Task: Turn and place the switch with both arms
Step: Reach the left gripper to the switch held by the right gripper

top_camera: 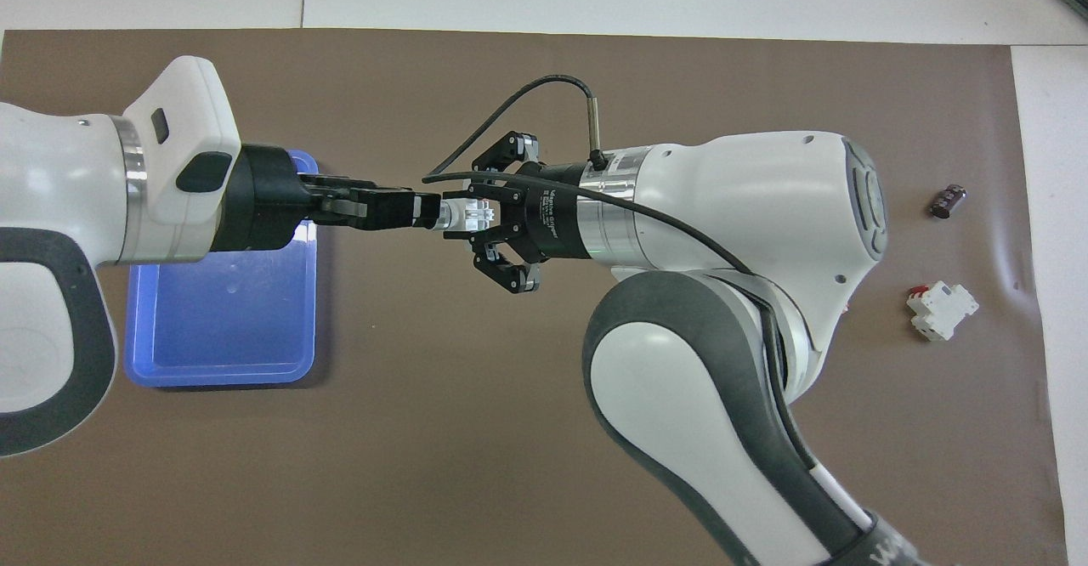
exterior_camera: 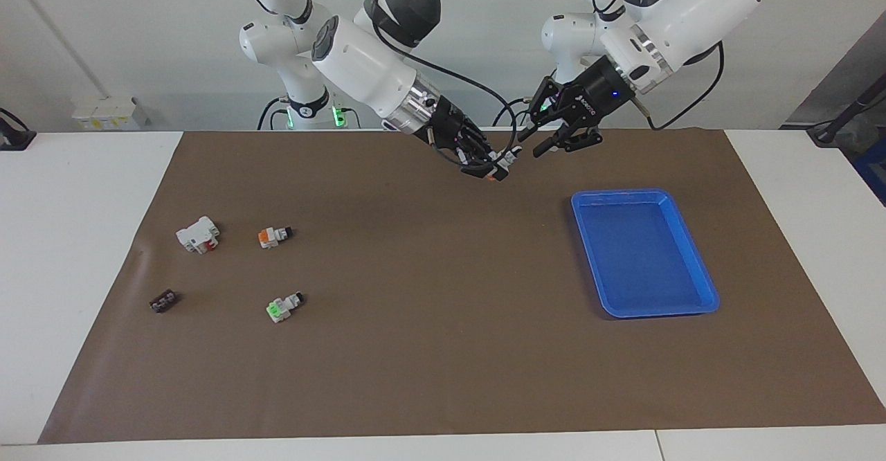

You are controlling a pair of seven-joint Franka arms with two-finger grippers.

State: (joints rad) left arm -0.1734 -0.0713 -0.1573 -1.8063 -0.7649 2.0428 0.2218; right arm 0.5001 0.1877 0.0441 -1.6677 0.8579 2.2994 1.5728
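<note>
My right gripper [exterior_camera: 493, 167] [top_camera: 476, 213] hangs over the brown mat's middle, shut on a small white switch [exterior_camera: 501, 169] [top_camera: 463, 213]. The switch's knob end points toward the left arm's side. My left gripper [exterior_camera: 531, 142] [top_camera: 421, 209] has come in level with it from above the blue tray's corner. Its two fingers stand apart in the facing view. From overhead its fingertips cover the knob end. Whether they touch the switch I cannot tell.
Two more switches lie toward the right arm's end, one orange-faced [exterior_camera: 274, 235], one green-faced [exterior_camera: 284, 306]. Beside them are a white block with red marks [exterior_camera: 198, 234] [top_camera: 941, 309] and a flat black piece [exterior_camera: 163, 300] [top_camera: 947, 200]. The blue tray [exterior_camera: 623, 194] [top_camera: 221, 376] sits toward the left arm's end.
</note>
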